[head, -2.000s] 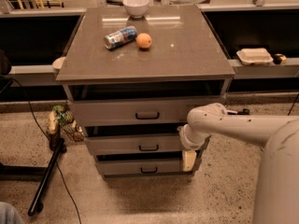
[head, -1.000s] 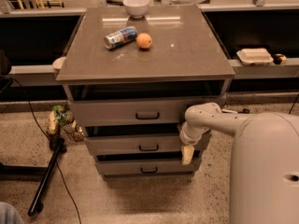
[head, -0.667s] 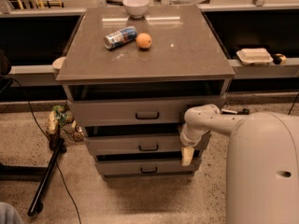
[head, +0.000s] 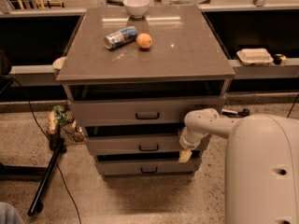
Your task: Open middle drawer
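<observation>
gripper (head: pixel 185 156), state untellable, sits at the right end of the middle drawer (head: pixel 117 145) — rigid, probably smooth-sliding — best hooked at its central handle (head: pixel 148 148).

The tool (head: pixel 185 156) hangs at the right end of the middle drawer (head: pixel 140 144), whose right corner the arm (head: pixel 205 121) covers, while the robot's body (head: pixel 261 171) runs off the right and bottom edges and the label on the can (head: pixel 120 37) is too blurred to read.
</observation>
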Tool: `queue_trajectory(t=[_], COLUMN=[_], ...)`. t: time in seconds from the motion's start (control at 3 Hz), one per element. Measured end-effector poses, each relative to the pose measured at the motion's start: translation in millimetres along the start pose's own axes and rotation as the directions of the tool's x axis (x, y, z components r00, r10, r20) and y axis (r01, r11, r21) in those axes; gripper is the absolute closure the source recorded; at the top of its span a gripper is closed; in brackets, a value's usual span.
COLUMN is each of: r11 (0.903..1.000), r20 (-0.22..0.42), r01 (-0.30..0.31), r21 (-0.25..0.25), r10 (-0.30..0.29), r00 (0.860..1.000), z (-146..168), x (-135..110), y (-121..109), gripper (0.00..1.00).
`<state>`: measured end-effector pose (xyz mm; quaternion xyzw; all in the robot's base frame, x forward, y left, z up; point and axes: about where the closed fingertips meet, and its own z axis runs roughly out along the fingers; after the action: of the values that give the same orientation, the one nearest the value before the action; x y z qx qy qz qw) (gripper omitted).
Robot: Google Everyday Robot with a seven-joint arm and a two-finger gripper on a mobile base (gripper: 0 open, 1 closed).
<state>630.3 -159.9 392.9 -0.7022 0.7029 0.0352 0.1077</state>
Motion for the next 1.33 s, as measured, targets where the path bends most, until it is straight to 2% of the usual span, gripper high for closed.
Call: queue_trajectory(t=[0.67,1.0,1.33], r11=[1.0,0.9998,0.9998], r20=[0.007,0.032,0.032], r01=[0.0,0.01,0.011], r21=[0.006,0.019,0.019], r10=[0.0,-0.011,-0.011], r00=[1.0,0.999,0.999], z=[-3.5,-10.7,-10.6], x=[-0.2,-2.8,-2.9], y=[-3.2,2.1,2.1], gripper=[0.82,1.0,0.0])
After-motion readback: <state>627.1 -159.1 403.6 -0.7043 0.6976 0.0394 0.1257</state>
